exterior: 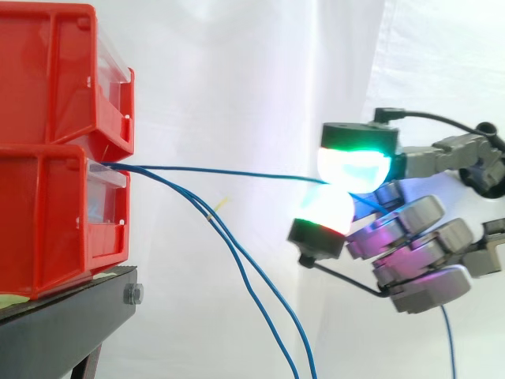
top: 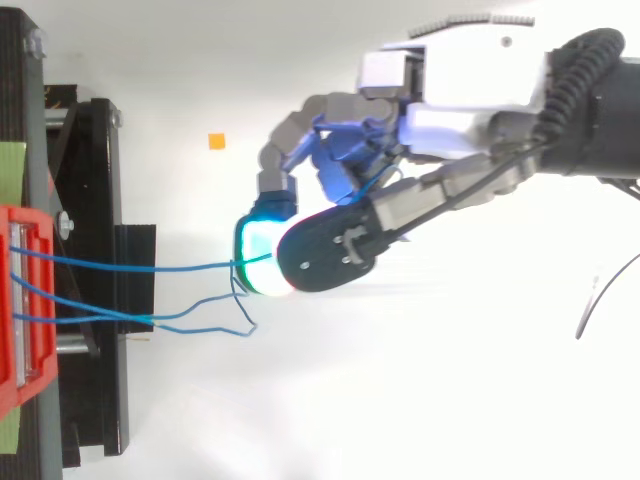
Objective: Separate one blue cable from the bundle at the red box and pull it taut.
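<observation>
Off the stand's (exterior: 71, 325) edge, the hand (exterior: 412, 227) pinches one blue cable (exterior: 237, 172) between glowing pads (exterior: 353, 164) — nearly straight from the red bins (exterior: 47, 213). Two other cables (exterior: 252, 292) sag.

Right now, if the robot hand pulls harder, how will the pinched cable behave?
Likely to tighten, though the loose blue cables sag steeply from the red box. The pinched cable runs nearly straight, so there is probably little slack. Thin, it might slip from the robot hand.

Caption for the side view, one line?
Hand pinches one blue cable, stretched nearly level from the red bins; two others sag below.

Level side, overhead; shared red bins (exterior: 47, 213)
</observation>
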Robot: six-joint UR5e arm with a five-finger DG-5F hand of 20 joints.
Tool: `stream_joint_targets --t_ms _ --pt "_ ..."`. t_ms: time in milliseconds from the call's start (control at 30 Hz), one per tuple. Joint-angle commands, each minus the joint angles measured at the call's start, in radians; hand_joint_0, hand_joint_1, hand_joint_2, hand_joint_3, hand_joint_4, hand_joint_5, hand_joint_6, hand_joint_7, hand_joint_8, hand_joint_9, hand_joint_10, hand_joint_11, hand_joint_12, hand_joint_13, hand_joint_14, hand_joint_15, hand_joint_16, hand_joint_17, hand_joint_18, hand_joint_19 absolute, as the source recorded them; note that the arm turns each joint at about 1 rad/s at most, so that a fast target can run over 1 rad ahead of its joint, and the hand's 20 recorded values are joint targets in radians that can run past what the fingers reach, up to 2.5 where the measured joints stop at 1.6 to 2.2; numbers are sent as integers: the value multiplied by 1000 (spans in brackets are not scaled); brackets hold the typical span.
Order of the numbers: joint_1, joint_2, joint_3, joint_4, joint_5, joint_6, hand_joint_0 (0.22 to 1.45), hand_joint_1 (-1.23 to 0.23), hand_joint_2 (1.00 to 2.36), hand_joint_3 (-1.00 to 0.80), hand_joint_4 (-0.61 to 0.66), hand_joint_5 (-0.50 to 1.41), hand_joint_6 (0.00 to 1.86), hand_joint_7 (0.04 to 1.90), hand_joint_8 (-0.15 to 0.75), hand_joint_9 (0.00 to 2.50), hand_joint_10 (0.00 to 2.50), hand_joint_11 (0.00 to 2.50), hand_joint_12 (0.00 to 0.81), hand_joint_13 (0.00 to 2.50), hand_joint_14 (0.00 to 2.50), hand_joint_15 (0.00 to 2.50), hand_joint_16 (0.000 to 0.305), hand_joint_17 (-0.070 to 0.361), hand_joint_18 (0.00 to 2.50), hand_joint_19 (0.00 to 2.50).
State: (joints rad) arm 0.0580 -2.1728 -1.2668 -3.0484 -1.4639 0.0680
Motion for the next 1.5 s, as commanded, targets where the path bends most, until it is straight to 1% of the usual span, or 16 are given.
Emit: stream_joint_targets --t_ms 0,33,67,100,133,167,267,533,733,1000,1133,1167,1200,1300,1367,1467 --pt "3 47 -82 28 36 6 677 -754 1010 -88 -125 -159 962 946 252 551 2500 1050 330 749 2500 1103 46 103 939 1469" --pt "6 73 -121 46 60 7 677 -754 1010 -89 -123 -159 962 943 252 552 2500 1049 330 749 2500 1103 46 103 938 1467" --pt "8 82 -134 51 66 7 677 -754 1010 -87 -126 -159 961 949 252 552 2500 1048 337 751 2500 1099 46 103 938 1463" --pt "10 97 -160 59 74 7 677 -754 1010 -86 -123 -159 962 948 252 554 2500 1028 337 752 2500 1097 45 102 936 1464" --pt "13 110 -178 63 79 10 677 -754 1010 -86 -125 -159 961 950 252 553 2500 1050 331 750 2500 1101 46 103 937 1461" --pt "13 110 -178 63 79 10 678 -754 1010 -89 -126 -159 962 948 252 553 2500 1053 331 750 2500 1102 45 102 936 1463" --pt "22 146 -224 54 80 19 677 -754 1010 -84 -127 -158 961 952 252 554 2500 1048 331 750 2500 1101 45 102 934 1460" --pt "22 148 -224 23 63 23 678 -755 1009 -82 -130 -157 961 951 253 554 2500 1048 332 750 2500 1096 46 103 934 1457" --pt "19 153 -224 -30 59 26 678 -754 1009 -79 -133 -156 961 956 255 556 2500 1051 337 753 2500 1083 46 103 932 1454" --pt "11 166 -229 -49 54 35 677 -754 1009 -74 -138 -155 960 959 248 563 2500 1022 336 751 2500 1083 46 103 930 1442" --pt "17 219 -301 -27 63 36 677 -755 1009 -74 -135 -155 960 959 250 563 2500 1044 336 751 2500 1083 46 104 928 1448" --pt "20 242 -341 14 83 41 677 -755 1009 -74 -136 -155 960 957 250 566 2500 1021 336 751 2500 1083 46 103 930 1440" --pt "23 268 -381 63 114 46 677 -755 1010 -75 -135 -155 961 956 250 566 2500 1026 337 752 2500 1082 47 105 930 1433" --pt "31 297 -434 142 177 47 677 -755 1009 -74 -135 -154 960 959 249 565 2500 1052 333 751 2500 1085 47 105 929 1438" --pt "36 304 -462 151 188 50 677 -755 1009 -75 -137 -154 960 960 252 566 2500 1050 333 752 2500 1086 46 104 928 1442" --pt "39 307 -485 152 175 56 677 -755 1008 -75 -137 -154 960 964 250 565 2500 1047 331 748 2500 1108 46 104 927 1430"
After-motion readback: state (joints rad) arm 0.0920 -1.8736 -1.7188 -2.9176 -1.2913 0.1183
